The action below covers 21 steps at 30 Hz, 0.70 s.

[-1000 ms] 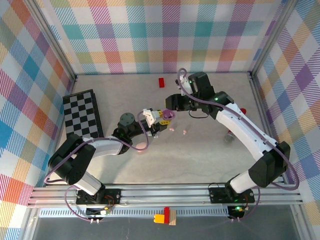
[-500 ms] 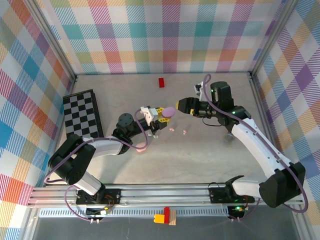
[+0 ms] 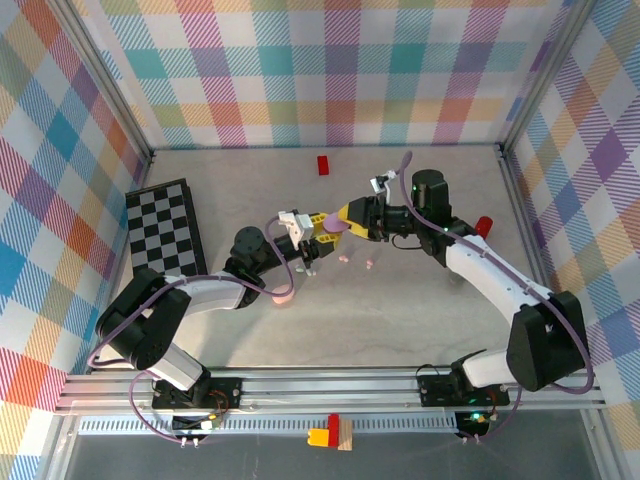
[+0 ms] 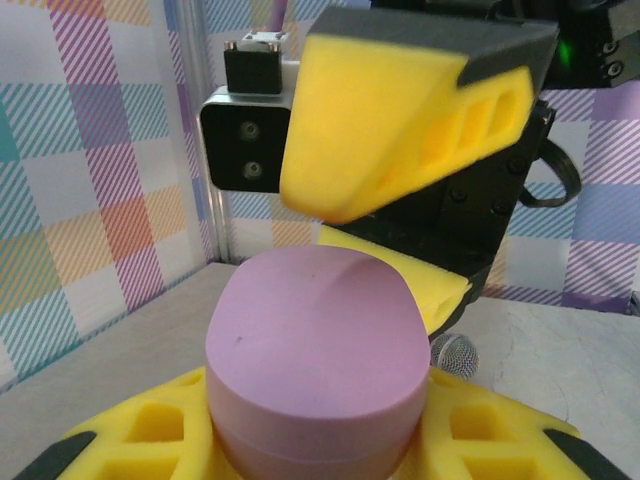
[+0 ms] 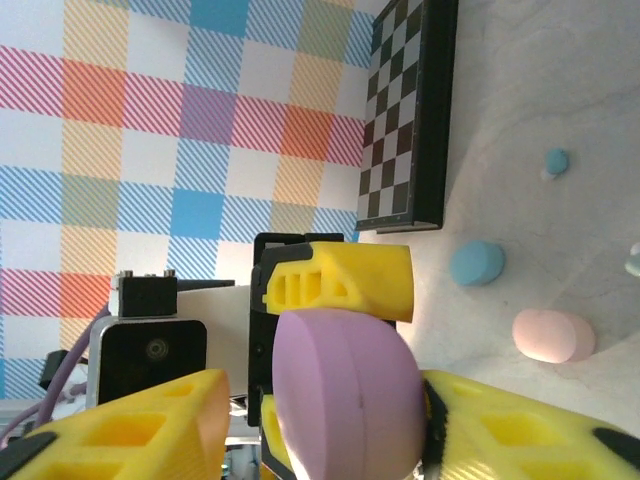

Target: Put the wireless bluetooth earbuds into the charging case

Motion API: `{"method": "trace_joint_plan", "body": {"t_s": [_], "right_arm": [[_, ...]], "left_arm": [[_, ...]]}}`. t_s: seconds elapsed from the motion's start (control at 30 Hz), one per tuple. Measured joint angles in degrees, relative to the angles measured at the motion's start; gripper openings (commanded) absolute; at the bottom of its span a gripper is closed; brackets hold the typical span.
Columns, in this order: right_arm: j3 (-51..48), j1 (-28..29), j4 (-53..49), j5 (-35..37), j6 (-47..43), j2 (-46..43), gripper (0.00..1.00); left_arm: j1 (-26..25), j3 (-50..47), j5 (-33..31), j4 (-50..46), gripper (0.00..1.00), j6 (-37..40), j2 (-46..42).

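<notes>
Since half a second ago the right gripper (image 3: 348, 217) has come in from the right. Its yellow fingers (image 5: 150, 425) now stand either side of the lilac charging case (image 3: 337, 226). The left gripper (image 3: 322, 229) and the case have barely shifted.

Case: a smooth, matte lilac pebble, oval in outline, with a fine seam round its body and the lid closed. It is held up off the table (image 3: 400, 300).

Left jaws: clamped on the case. In the left wrist view the pads (image 4: 150, 430) press on both flanks low down, and the domed top stands proud of them.

Right jaws: part open and straddling the case, not gripping it. In the left wrist view one finger hangs above the dome with a clear gap, and the other sits behind the case. In the right wrist view there is a gap on one side. On the other side I cannot tell whether the pad touches.

Earbuds: loose on the table, well apart from both sets of jaws. The right wrist view shows a pink charging case, a light-blue charging case beside it, and a smaller teal earbud (image 5: 555, 160) farther from the checkerboard (image 5: 405, 110) than the light-blue case.
</notes>
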Motion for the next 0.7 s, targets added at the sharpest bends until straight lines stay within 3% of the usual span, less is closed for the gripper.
{"method": "trace_joint_plan", "body": {"t_s": [0.13, 0.23, 0.3, 0.4, 0.5, 0.6, 0.7], "right_arm": [[-0.2, 0.0, 1.2, -0.5, 1.2, 0.1, 0.33], [-0.2, -0.1, 1.9, -0.6, 1.7, 0.1, 0.28], [-0.4, -0.1, 2.2, -0.5, 1.8, 0.1, 0.28], [-1.0, -0.5, 2.8, 0.3, 1.9, 0.1, 0.27], [-2.5, -1.7, 3.5, 1.9, 1.9, 0.1, 0.26], [-4.0, -4.0, 3.5, 3.9, 0.9, 0.7, 0.26], [-4.0, -5.9, 3.7, 6.2, -1.0, 4.2, 0.26]], "left_arm": [[0.0, 0.0, 0.0, 0.7, 0.34, -0.1, -0.6], [0.0, 0.0, -0.2, 1.0, 0.4, -0.1, -0.8], [0.0, 0.0, -0.4, 1.2, 0.5, 0.0, -0.8], [0.0, -0.1, -0.3, 0.3, 0.74, 0.3, -0.9], [0.0, -1.0, -1.1, -2.1, 0.9, 0.9, -2.6], [0.0, -2.7, -1.7, -6.9, 0.99, 2.4, -6.2], [0.0, -3.6, -3.0, -13.4, 1.0, 3.9, -10.3]]}}
